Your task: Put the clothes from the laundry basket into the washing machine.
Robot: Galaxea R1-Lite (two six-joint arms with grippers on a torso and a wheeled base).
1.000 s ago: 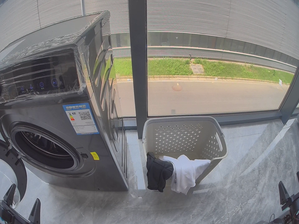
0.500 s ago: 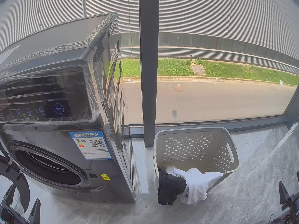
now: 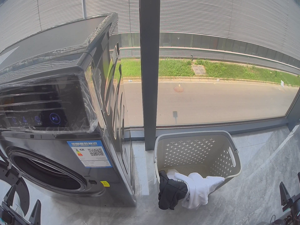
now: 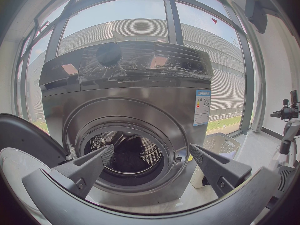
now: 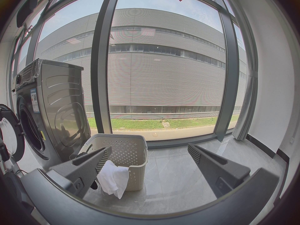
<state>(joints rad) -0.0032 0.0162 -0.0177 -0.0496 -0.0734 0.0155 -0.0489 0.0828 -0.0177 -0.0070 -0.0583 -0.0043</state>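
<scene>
A grey front-loading washing machine [image 3: 62,110] stands at the left with its round door [image 4: 22,147] swung open; the drum [image 4: 131,150] looks dark inside. A beige laundry basket [image 3: 200,153] sits on the floor to its right, by the window. A black garment [image 3: 170,191] and a white garment [image 3: 198,188] hang over its near rim. My left gripper [image 4: 150,150] is open in front of the drum opening, some way back. My right gripper [image 5: 148,155] is open, short of the basket [image 5: 125,153], where the white garment [image 5: 112,178] drapes down.
A dark window pillar [image 3: 150,63] rises behind the gap between machine and basket. Glass runs along the far side. Open grey marble floor [image 3: 259,178] lies to the right of the basket and in front of both.
The head view has shifted: machine and basket now sit lower and nearer in the picture, so the camera moved closer. Both grippers keep their places at the bottom corners.
</scene>
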